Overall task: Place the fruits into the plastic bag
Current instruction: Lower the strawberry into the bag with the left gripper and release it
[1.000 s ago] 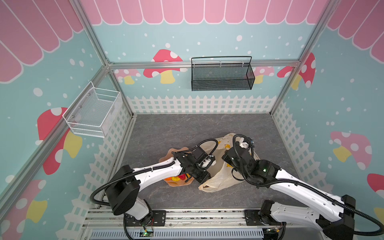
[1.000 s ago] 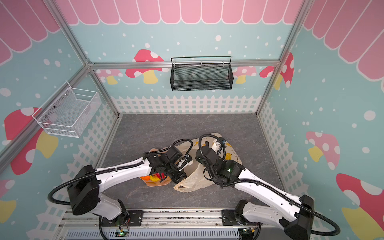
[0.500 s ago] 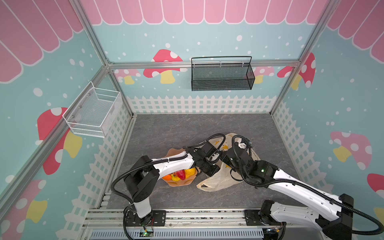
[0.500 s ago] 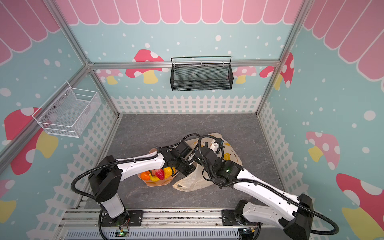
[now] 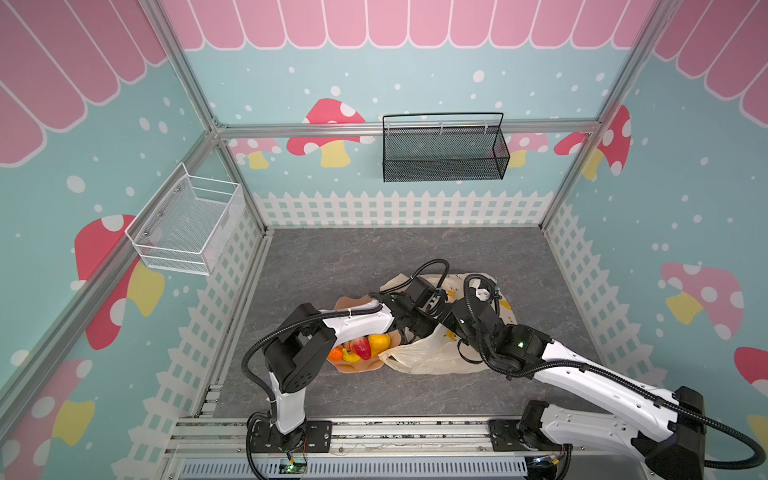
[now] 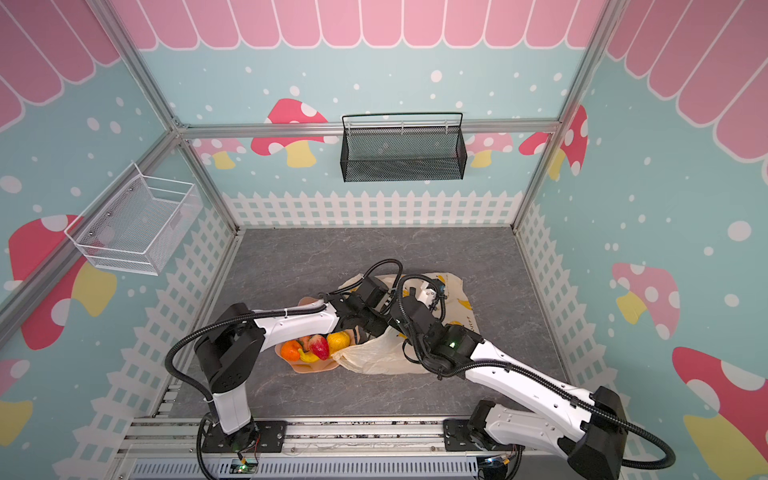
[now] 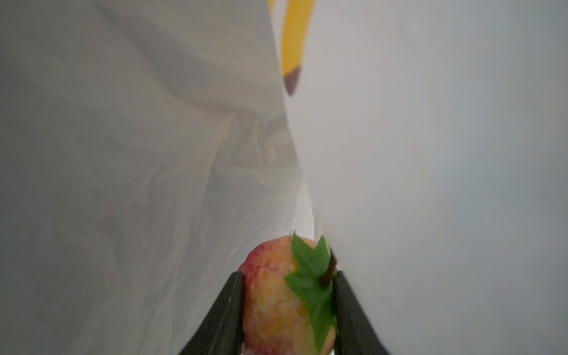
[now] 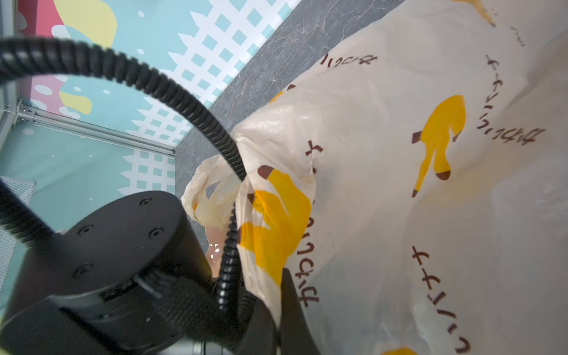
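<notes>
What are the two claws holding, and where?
The left gripper pinches a yellow-red fruit by its sides; the right gripper clamps the rim of the plastic bag.

In both top views the grey marbled floor lies bare toward the upper frame, while at lower centre the crinkly cream banana-printed plastic bag, the peach wavy-edged plate, the left arm and the right arm crowd together.

fruits heaped on plate | plastic bag crumpled, touching plate's right edge

Crumpled banana-print bag, blushed fruit inside, other fruits alongside
</notes>
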You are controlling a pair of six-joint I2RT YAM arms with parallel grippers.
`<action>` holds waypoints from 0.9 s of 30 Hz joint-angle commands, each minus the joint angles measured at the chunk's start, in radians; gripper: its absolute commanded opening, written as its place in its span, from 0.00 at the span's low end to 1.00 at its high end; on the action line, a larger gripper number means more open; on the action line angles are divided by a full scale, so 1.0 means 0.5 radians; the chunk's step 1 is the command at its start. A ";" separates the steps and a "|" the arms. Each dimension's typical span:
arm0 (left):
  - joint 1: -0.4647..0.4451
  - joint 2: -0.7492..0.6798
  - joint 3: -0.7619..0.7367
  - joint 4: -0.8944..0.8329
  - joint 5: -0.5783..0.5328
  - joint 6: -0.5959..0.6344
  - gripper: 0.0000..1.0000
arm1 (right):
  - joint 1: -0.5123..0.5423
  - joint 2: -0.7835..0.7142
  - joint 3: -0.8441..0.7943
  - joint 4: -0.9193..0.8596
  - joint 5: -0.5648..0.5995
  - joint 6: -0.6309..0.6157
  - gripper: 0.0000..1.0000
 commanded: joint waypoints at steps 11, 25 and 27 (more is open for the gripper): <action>0.002 0.175 -0.130 0.830 0.339 -0.573 0.20 | 0.002 -0.069 -0.084 0.293 0.078 -0.036 0.00; 0.005 0.133 -0.265 0.912 0.465 -0.620 0.34 | -0.006 -0.245 -0.428 0.690 0.090 -0.055 0.00; 0.002 0.127 -0.275 0.848 0.463 -0.584 0.40 | -0.005 -0.279 -0.465 0.711 0.095 -0.034 0.00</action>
